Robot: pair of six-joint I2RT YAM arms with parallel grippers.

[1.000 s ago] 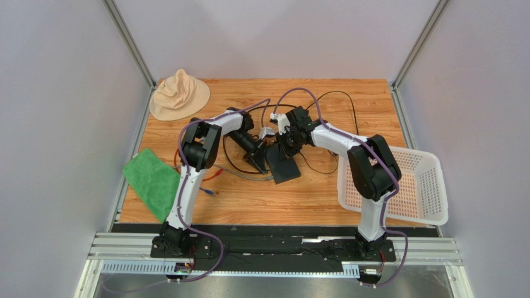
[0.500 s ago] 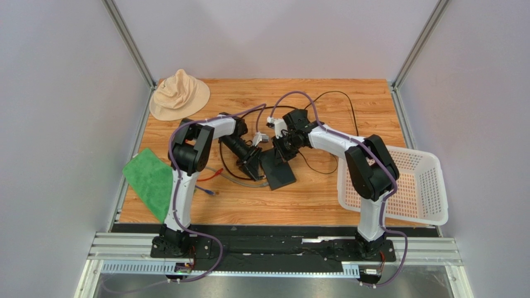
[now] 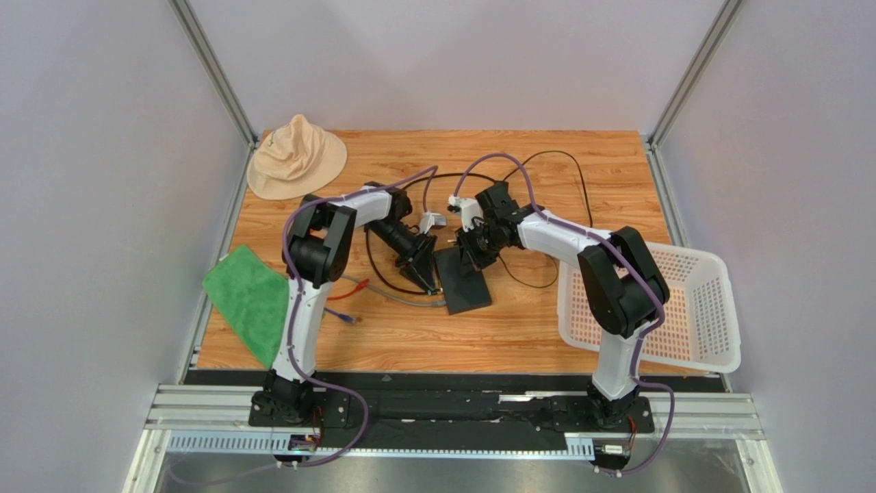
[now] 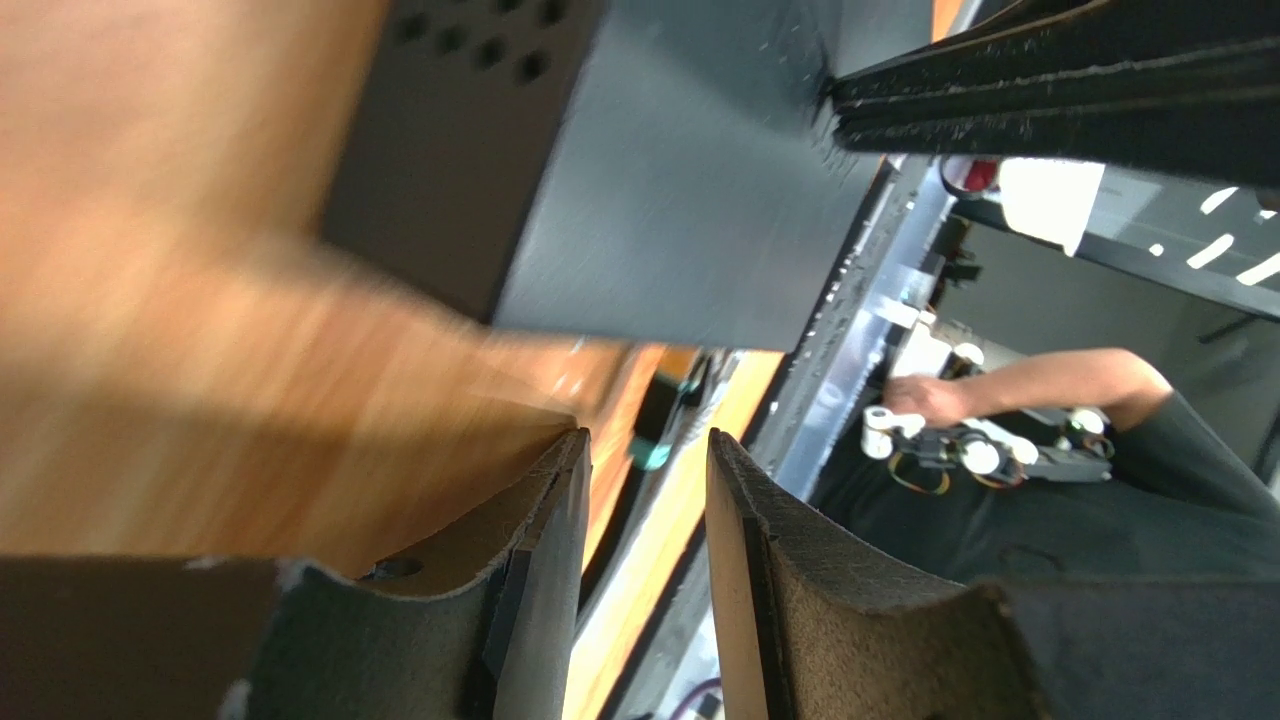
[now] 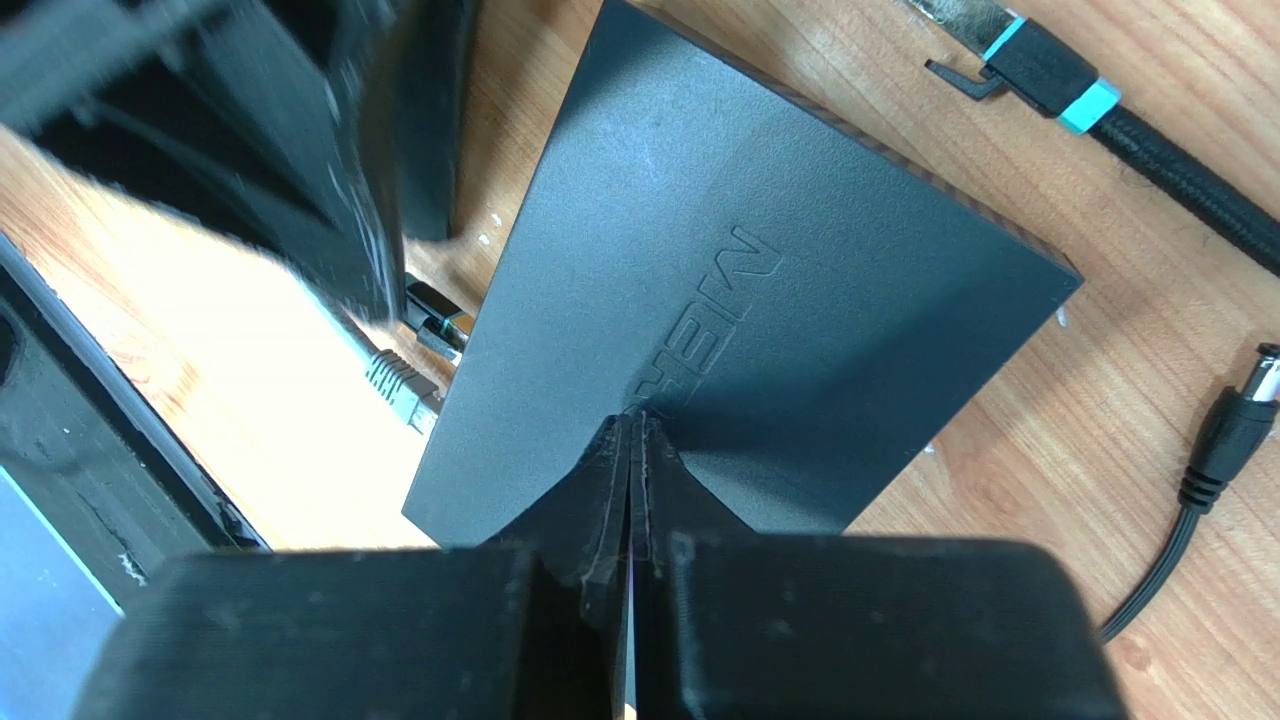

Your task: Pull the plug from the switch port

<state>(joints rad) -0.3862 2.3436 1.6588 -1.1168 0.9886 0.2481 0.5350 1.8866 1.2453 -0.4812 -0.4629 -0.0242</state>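
Observation:
The switch [image 3: 463, 282] is a flat matte-black box lying on the wooden table. My right gripper [image 5: 631, 428] is shut, and its tips press down on the switch's top face [image 5: 781, 285]. A grey plug [image 5: 397, 378] lies right against the switch's left edge; I cannot tell whether its tip sits in a socket. My left gripper [image 3: 426, 277] hovers at that same edge. In the left wrist view its jaws [image 4: 646, 450] stand open with nothing between them, and the switch [image 4: 661, 165] lies just beyond them.
A beige hat [image 3: 296, 156] sits at the back left, a green cloth [image 3: 250, 300] at the left edge and a white basket [image 3: 709, 318] at the right. Loose cables [image 3: 396, 295] trail left of the switch. A teal-banded connector [image 5: 1037, 68] and a barrel plug [image 5: 1232, 428] lie nearby.
My left gripper has gone from shut to open beside the switch's edge, and the left arm has shifted slightly. The right gripper has stayed shut on top of the switch.

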